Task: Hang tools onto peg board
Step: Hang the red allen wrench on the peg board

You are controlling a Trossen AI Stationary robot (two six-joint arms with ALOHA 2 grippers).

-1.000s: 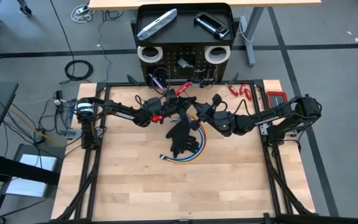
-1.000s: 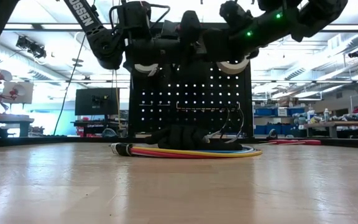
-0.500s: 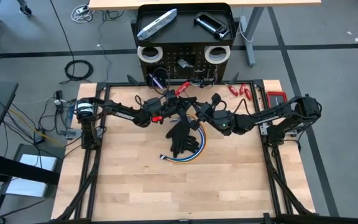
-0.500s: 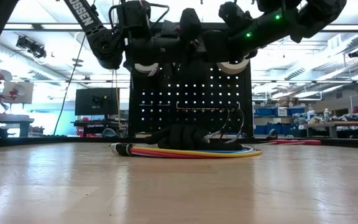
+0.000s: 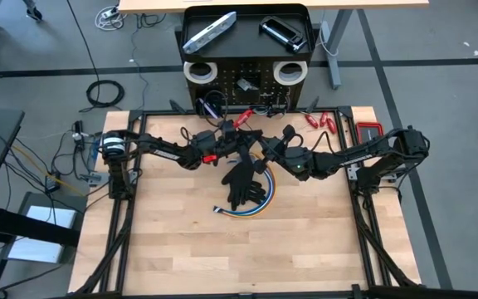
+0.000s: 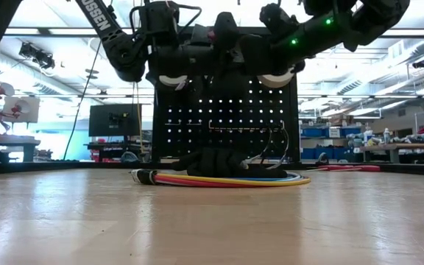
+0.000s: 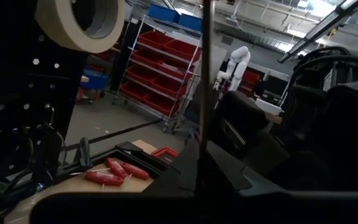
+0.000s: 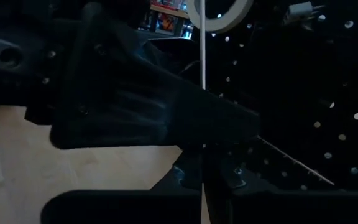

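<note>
Nothing visible has shifted since the earlier frames: both arms remain raised over the far half of the bench (image 5: 181,249), meeting before the peg board (image 5: 247,83). Right end effector (image 5: 265,148) is closed on a thin upright rod (image 8: 202,74). The left end effector (image 5: 241,143) is almost shut; whether it is beginning to open cannot be told. Black gloves (image 5: 245,181) on coiled coloured cable (image 5: 251,208) lie below them. Tape rolls (image 5: 199,72) hang on the board; red-handled tools (image 5: 318,121) lie nearby.
</note>
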